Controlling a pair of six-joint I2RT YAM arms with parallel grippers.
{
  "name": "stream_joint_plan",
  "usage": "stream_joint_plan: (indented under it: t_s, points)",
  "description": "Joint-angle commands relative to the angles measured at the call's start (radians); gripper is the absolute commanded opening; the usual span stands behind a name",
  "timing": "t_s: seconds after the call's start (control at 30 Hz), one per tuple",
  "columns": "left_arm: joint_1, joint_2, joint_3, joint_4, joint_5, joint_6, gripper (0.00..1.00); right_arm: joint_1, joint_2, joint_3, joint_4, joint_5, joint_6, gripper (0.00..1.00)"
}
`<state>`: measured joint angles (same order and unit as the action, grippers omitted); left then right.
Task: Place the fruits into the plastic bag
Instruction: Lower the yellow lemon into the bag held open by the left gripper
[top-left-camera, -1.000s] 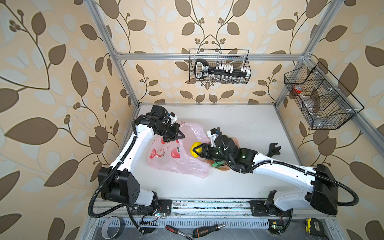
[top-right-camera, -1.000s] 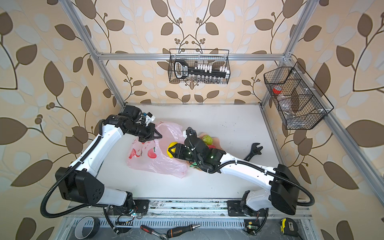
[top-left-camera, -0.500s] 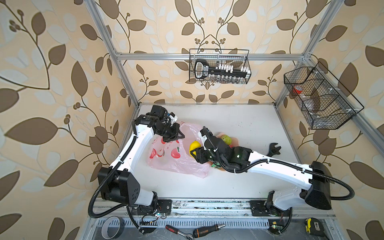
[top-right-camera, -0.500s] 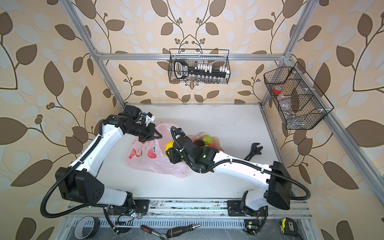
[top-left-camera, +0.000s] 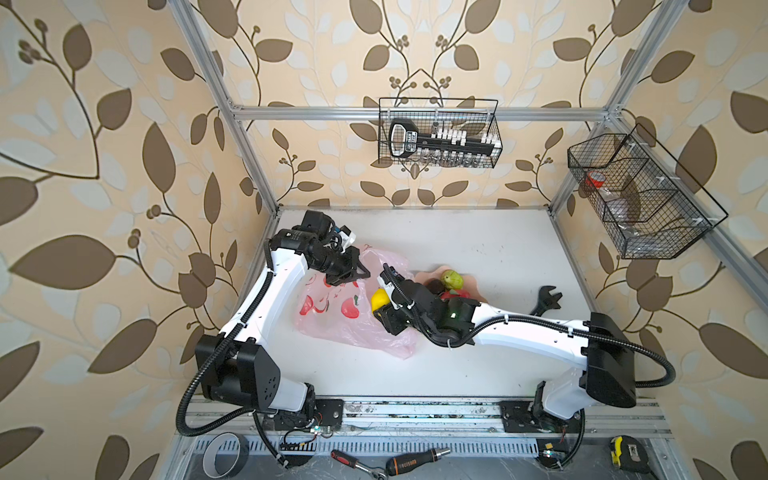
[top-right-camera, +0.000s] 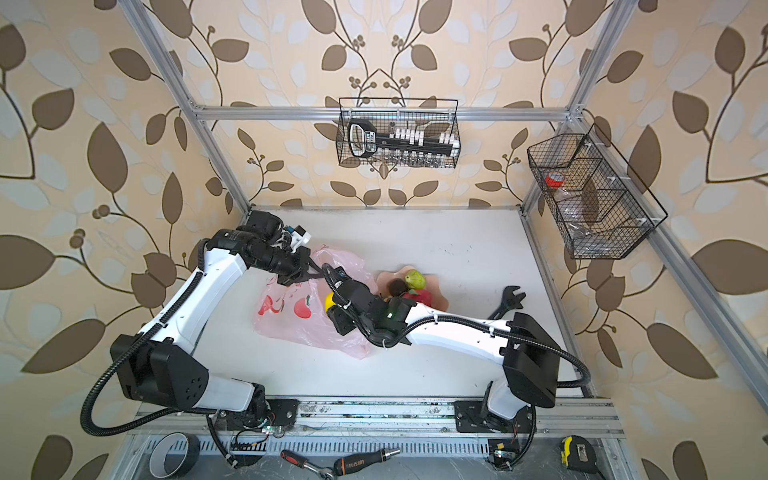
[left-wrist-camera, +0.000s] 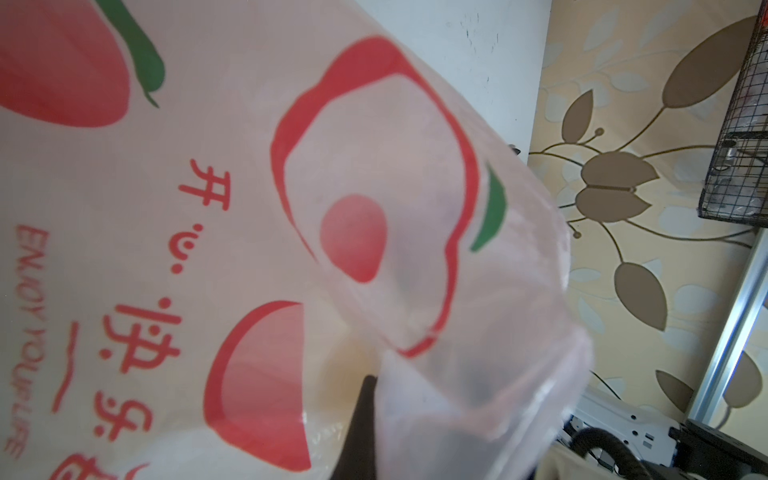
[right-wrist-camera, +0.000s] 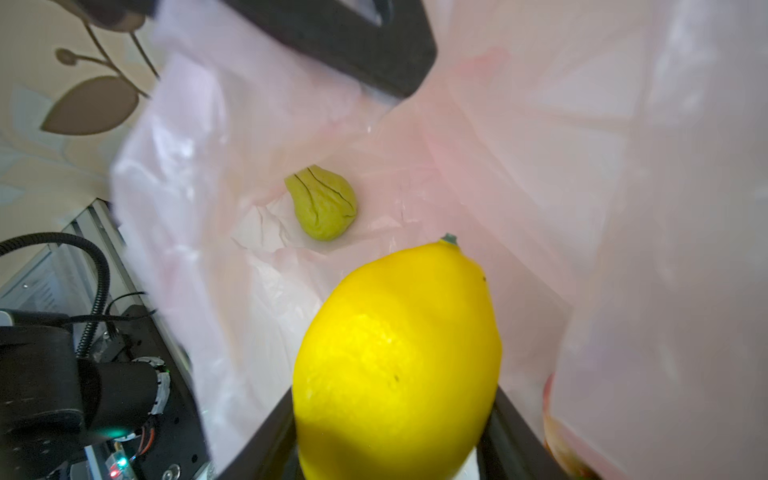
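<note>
Mia: What has the right gripper (right-wrist-camera: 392, 436) got?

Tom: Its jaws are spread partway, hugging the yellow lemon (right-wrist-camera: 399, 357). The lemon is right at the mouth of the plastic bag (top-left-camera: 332, 307), a little left of the middle of the table (top-left-camera: 478, 249).

Mia: And the left gripper (top-left-camera: 353, 276)?

Tom: Pinched tight on the bag's rim, holding it up. If the thin plastic slips, the mouth could flop closed and the lemon could roll away.

Yellow lemon (right-wrist-camera: 395, 353) — pink apple-printed bag (top-left-camera: 332, 328)

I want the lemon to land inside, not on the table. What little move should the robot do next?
Probably ease the lemon slightly deeper: the right gripper holds it at the mouth of the plastic bag, which the left gripper holds open.
</note>
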<state>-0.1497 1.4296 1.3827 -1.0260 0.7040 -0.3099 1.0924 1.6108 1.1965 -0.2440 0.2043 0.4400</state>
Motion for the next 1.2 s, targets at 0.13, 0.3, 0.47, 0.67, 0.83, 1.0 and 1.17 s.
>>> stream_joint_plan:
  t_s: [0.13,0.3,0.47,0.67,0.83,1.0,1.17]
  points:
    - [0.000,-0.029,0.040,-0.022,0.038,0.030,0.00,-0.049,0.076,0.028,0.058,-0.081,-0.015,0.17]
    - [0.001,-0.032,0.038,-0.011,0.045,0.019,0.00,-0.087,0.123,0.041,0.115,-0.181,0.022,0.17]
    - [-0.005,-0.020,0.046,0.006,0.054,0.005,0.00,-0.116,0.168,0.042,0.184,-0.300,0.108,0.17]
    - [-0.010,-0.011,0.049,0.023,0.050,-0.004,0.00,-0.137,0.232,0.075,0.253,-0.412,0.218,0.17]
    - [-0.010,-0.015,0.041,0.029,0.053,-0.002,0.00,-0.158,0.302,0.106,0.299,-0.491,0.335,0.16]
    - [-0.012,-0.015,0.030,0.035,0.055,-0.004,0.00,-0.168,0.379,0.158,0.317,-0.549,0.433,0.16]
    - [-0.013,-0.014,0.030,0.040,0.056,-0.005,0.00,-0.164,0.446,0.212,0.330,-0.592,0.519,0.19]
